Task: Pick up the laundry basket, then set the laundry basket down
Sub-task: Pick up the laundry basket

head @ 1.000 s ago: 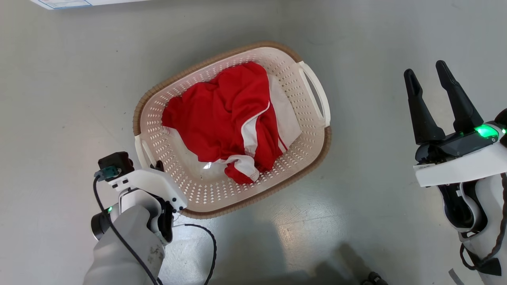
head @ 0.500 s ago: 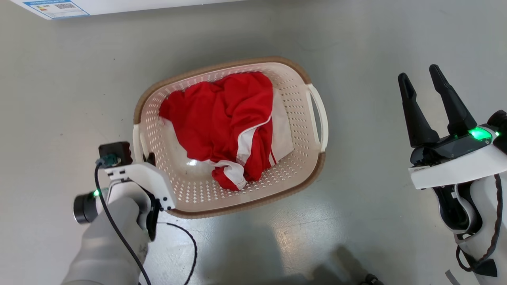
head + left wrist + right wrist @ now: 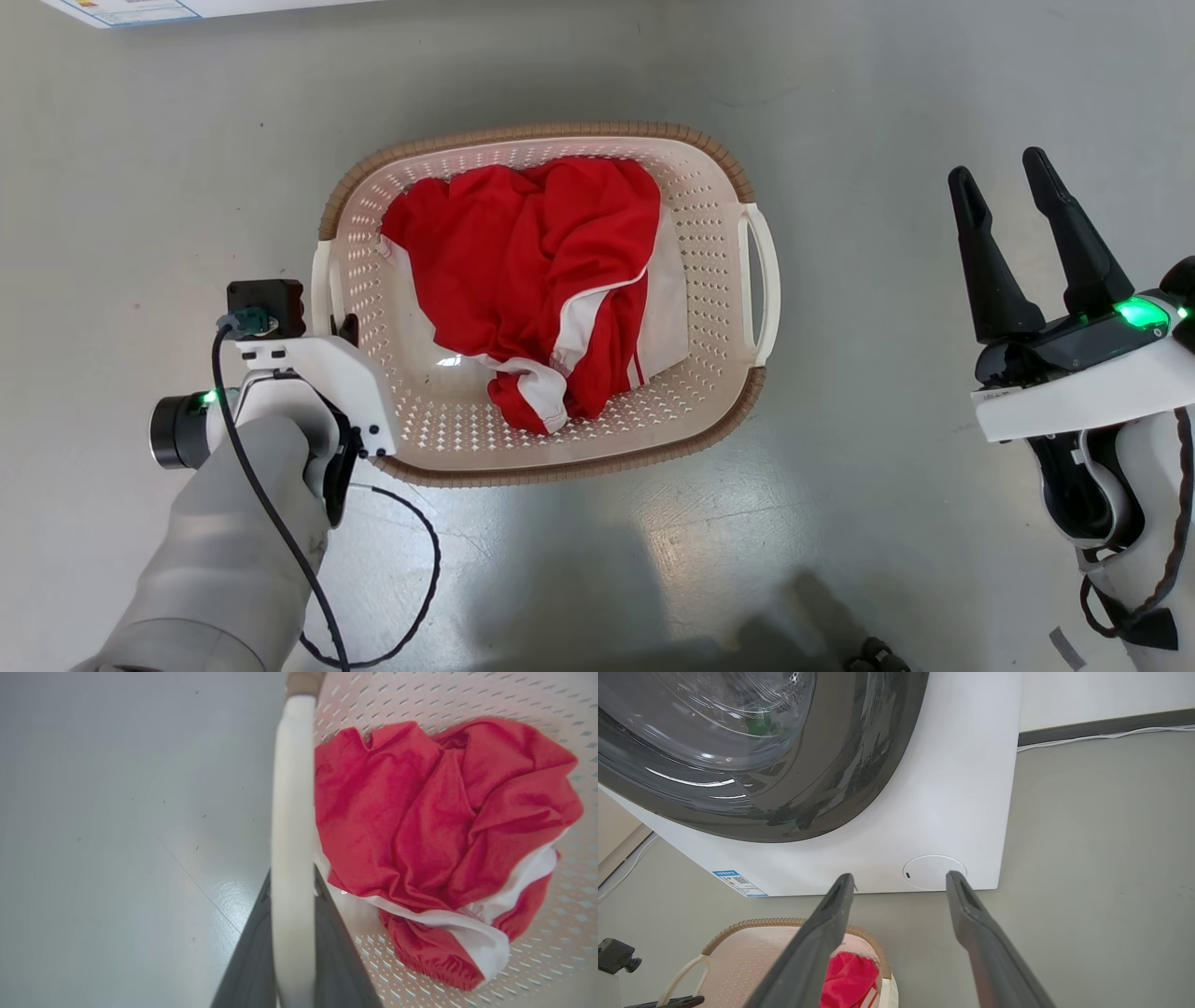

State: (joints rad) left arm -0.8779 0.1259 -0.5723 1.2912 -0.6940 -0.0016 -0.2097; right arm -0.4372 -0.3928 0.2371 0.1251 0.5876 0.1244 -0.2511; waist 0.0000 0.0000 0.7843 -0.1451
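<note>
Laundry basket (image 3: pixel 714 243): it sits mid-floor in your head view, long axis running 9 to 3 o'clock, and the washer (image 3: pixel 952 788) stands beyond its 12 o'clock rim. You cannot tell from these views whether its base rests on the floor (image 3: pixel 887 467) or hangs just off it.

Left fingers (image 3: pixel 247 961): nearly closed on the 9 o'clock handle (image 3: pixel 292 788), one dark finger on each side of the white loop. The wrist comes in from 7 o'clock.

Why that hold: the loop is thin enough to pinch. The woven-look rim and perforated wall give the fingers nothing as narrow.

Right fingers (image 3: pixel 990 271): spread wide and holding nothing. They are out at 3 o'clock in the head view, well apart from the basket, with the tips aimed at 12 o'clock toward the washer.

3 o'clock handle (image 3: pixel 761 280): free and untouched.

Load: a crumpled red and white garment (image 3: pixel 532 271) lies in the middle of the basket. It reaches toward the 3 o'clock wall and about as far toward your gripped side.

Step in hand: probably the carry or the lowering, done on one handle alone.

Risk for you: held by one loop, the basket will likely hang low at its 3 o'clock end. Bring it down slowly and level it before you release.

Cable (image 3: pixel 411 597): it loops at 6 o'clock of the left wrist, near the basket's 7 o'clock corner, so keep it from going under the base.
</note>
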